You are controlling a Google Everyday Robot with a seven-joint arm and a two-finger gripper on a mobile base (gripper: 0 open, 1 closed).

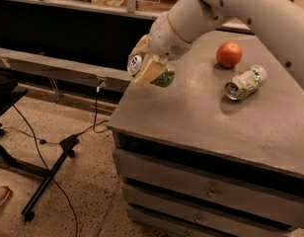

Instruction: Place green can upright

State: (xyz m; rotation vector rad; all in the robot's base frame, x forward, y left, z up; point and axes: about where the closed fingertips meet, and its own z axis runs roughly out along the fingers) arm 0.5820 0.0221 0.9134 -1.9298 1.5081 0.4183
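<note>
My gripper (pixel 144 65) is shut on the green can (pixel 164 76), which has a dark green mottled label. I hold it tilted above the left edge of the grey cabinet top (pixel 191 117), with its silver end (pixel 135 63) pointing left toward the camera. The cream fingers (pixel 148 72) clamp the can's sides and hide most of its body. The white arm reaches in from the upper right.
A paler white-and-light-green can (pixel 245 82) lies on its side at the right of the top. An orange fruit (pixel 228 54) sits behind it. Drawers front the cabinet below. A black stand and cables lie on the floor at the left.
</note>
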